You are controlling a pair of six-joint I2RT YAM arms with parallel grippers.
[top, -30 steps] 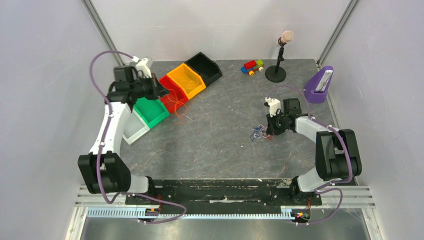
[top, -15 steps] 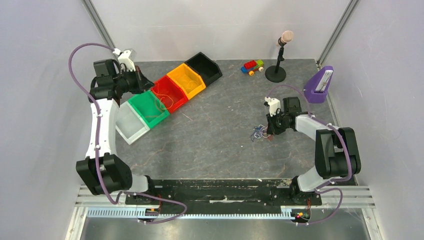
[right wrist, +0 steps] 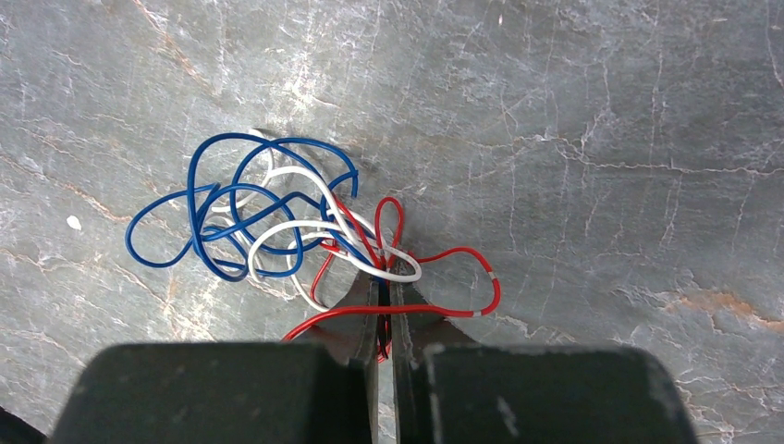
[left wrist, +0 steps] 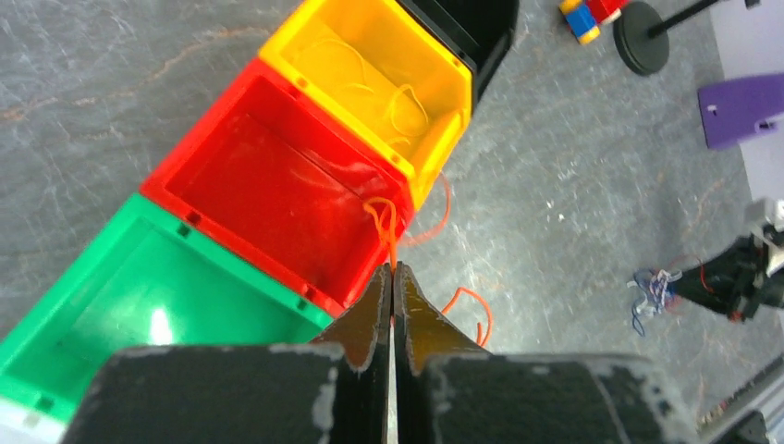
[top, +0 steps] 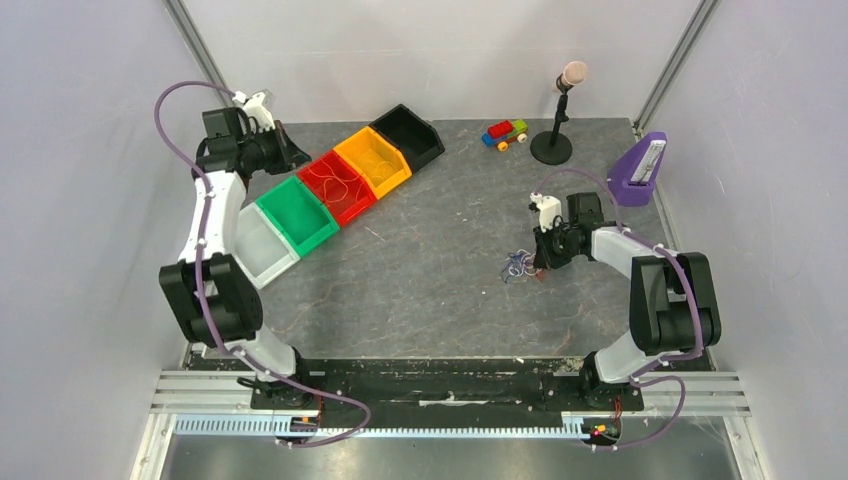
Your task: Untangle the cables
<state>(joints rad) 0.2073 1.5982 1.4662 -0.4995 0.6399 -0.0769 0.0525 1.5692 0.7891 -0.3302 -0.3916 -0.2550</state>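
- Top external view: the desk (top: 430, 290) looks smooth, so the tangle (right wrist: 268, 222) of blue, white and red cables lying mid-right could skid along whole if I pull.
- Right fingers (right wrist: 377, 296) are clenched on its red strand (right wrist: 462, 254); I'd expect a tug to tighten the knots.
- Left fingers (left wrist: 388, 277) pinch an orange cable (left wrist: 384, 217) trailing into the red bin (left wrist: 259, 185); it may snag the rim.

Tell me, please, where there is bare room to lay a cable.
Free: the middle, between bins and tangle, and the near strip before the arm bases. Crowded: the bins, the tangle in the right gripper, the far right by toy car, stand and purple holder.
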